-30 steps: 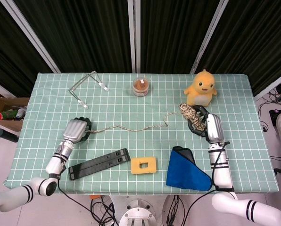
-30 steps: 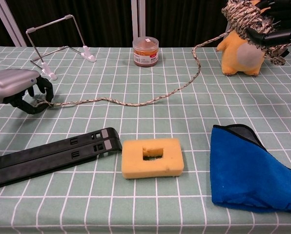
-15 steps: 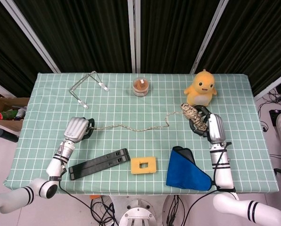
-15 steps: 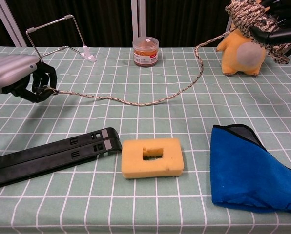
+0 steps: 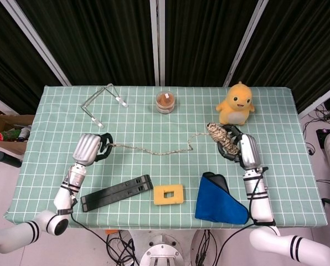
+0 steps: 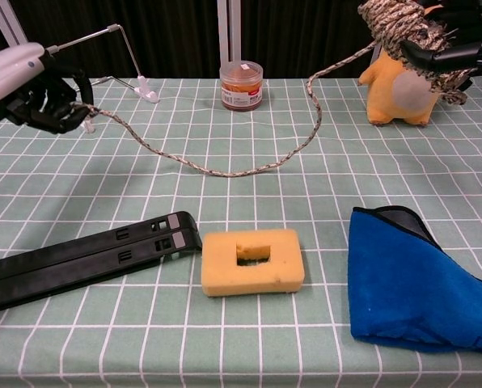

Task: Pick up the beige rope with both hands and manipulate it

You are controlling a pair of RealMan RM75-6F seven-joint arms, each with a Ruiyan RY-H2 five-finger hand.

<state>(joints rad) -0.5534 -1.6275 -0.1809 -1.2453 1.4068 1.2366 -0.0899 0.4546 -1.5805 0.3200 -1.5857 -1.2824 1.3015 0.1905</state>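
the left hand [image 6: 27,85] is gripping one end of the beige rope [image 6: 225,168], fingers curled around it, and it is holding that end up off the desk [image 5: 54,166] near the wire stand [image 5: 101,102]. from there the rope is running rightward, its long axis lying roughly across the desk from hand to hand, dipping so its middle is resting on the cloth in front of the small jar [image 6: 242,85], then climbing again toward the right. the right hand [image 5: 240,147] is clamped on the wound bundle at the rope's other end, holding it raised just beside the yellow duck toy [image 5: 236,103]. each hand is sitting at its own end, so any pulling apart or drawing together would, i think, be working along that left-to-right line, and the slack in the middle is what would be taken up first. the left fingers are dark and crowded, so how the rope is sitting inside them is hard to make out, and the chest view is cutting off the right hand at the frame's edge.
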